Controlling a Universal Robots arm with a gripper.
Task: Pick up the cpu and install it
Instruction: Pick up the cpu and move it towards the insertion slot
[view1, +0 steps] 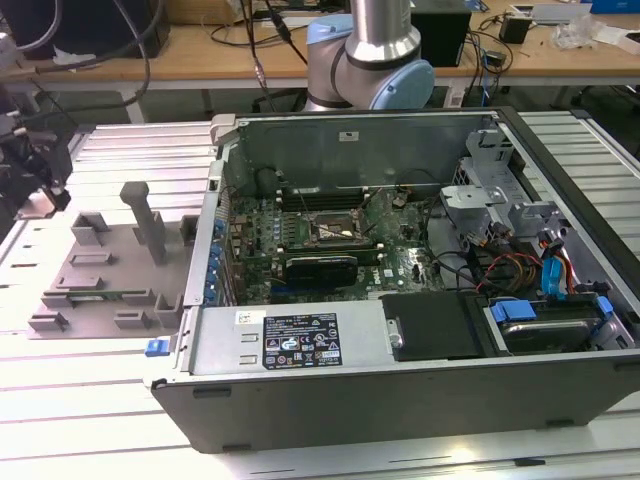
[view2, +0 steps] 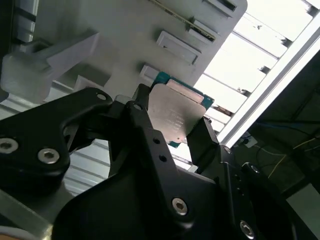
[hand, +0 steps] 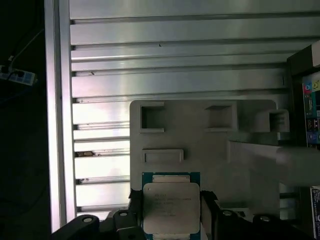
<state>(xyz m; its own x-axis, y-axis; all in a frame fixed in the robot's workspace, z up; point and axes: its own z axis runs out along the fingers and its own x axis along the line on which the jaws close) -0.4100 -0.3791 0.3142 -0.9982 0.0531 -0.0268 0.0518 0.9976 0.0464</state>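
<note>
Silvery square cpu (hand: 171, 206) with green rim, clamped in the claw (hand: 171, 212)

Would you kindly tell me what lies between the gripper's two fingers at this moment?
The cpu sits between the gripper's fingers, flanked on two opposite edges, over the grey tray; both wrist views show it.

a grey moulded tray (view1: 115, 265) lies on the slatted metal table (view1: 70, 410) beside an open computer case (view1: 420, 400).
</note>
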